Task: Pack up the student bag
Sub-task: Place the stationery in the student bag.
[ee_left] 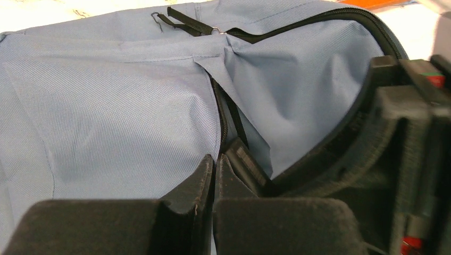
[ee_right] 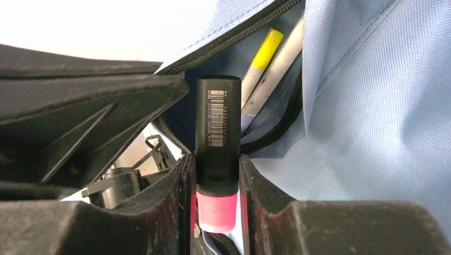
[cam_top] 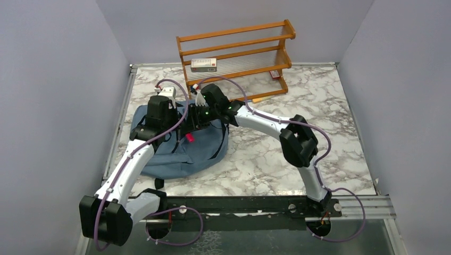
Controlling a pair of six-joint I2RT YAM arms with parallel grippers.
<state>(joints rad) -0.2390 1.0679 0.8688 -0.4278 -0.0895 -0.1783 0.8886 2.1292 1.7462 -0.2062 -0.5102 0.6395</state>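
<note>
The student bag [cam_top: 175,154], dusty blue with black zipper trim, lies flat at the table's left. My left gripper [ee_left: 215,159] is shut, pinching the bag's [ee_left: 117,106] pocket edge at the zipper line; the highlighter's black tip sits beside its right finger. My right gripper [ee_right: 215,159] is shut on a black highlighter [ee_right: 217,127] with a pink end, its black tip aimed at the open pocket of the bag [ee_right: 372,106]. Inside the pocket lie a yellow-capped pen [ee_right: 264,50] and a white pen [ee_right: 274,77]. In the top view the highlighter's pink end [cam_top: 189,138] shows below the right gripper [cam_top: 195,126].
A wooden rack [cam_top: 234,53] stands at the back with a small box [cam_top: 203,64] on its shelf and a red item [cam_top: 275,74] low on its right. An orange stick [cam_top: 258,99] lies by its foot. Grey walls enclose the marble table [cam_top: 298,122].
</note>
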